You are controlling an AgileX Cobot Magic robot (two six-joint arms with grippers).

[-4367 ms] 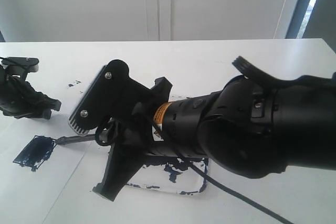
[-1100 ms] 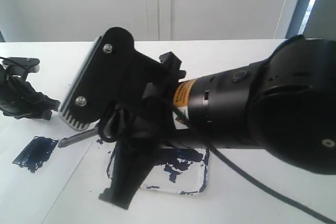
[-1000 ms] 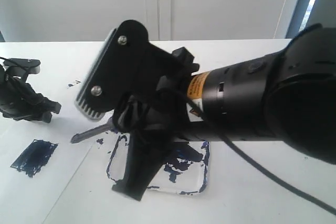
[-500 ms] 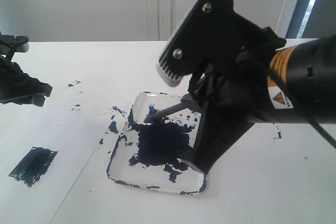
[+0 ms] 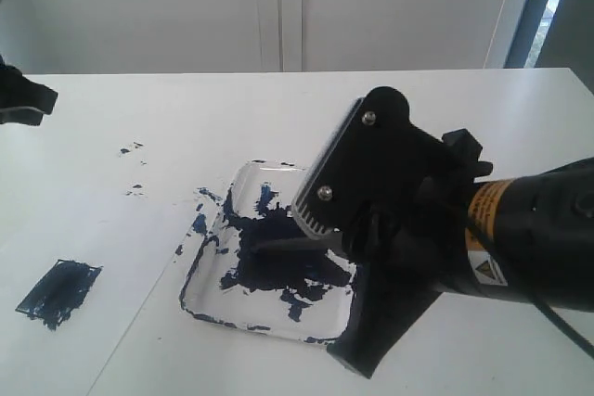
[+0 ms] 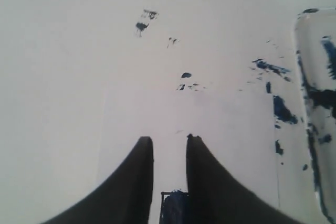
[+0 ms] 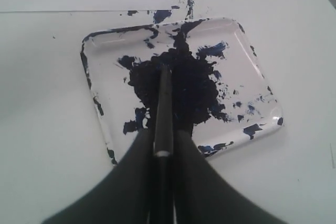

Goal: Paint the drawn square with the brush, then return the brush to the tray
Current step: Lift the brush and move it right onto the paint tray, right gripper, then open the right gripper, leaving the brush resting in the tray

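Note:
The tray (image 5: pixel 243 175), clear-white and splattered with dark blue paint, lies in the middle of the table. My right gripper (image 5: pixel 357 231) is shut on the brush (image 5: pixel 290 246), whose thin black shaft sticks out to the left, low over the tray. In the right wrist view the brush (image 7: pixel 164 103) runs out from my gripper (image 7: pixel 163 132) and its tip sits at the big blot in the tray (image 7: pixel 252 51). The drawn square (image 5: pixel 58 289) is a dark blue patch at the near left. My left gripper (image 6: pixel 169 139) hangs open over the paper, with the square (image 6: pixel 176 208) showing between its fingers.
White paper (image 5: pixel 111 229) covers the table's left part, with small paint specks (image 5: pixel 130 148) on it. More splatters (image 5: pixel 199 223) lie just left of the tray. The left arm's tip (image 5: pixel 23 99) shows at the far left edge. My bulky right arm (image 5: pixel 520 238) fills the near right.
My right gripper has carried the brush rightwards from beside the painted square to the tray and lowered its tip to the blot. The left arm has drawn back to the left edge.

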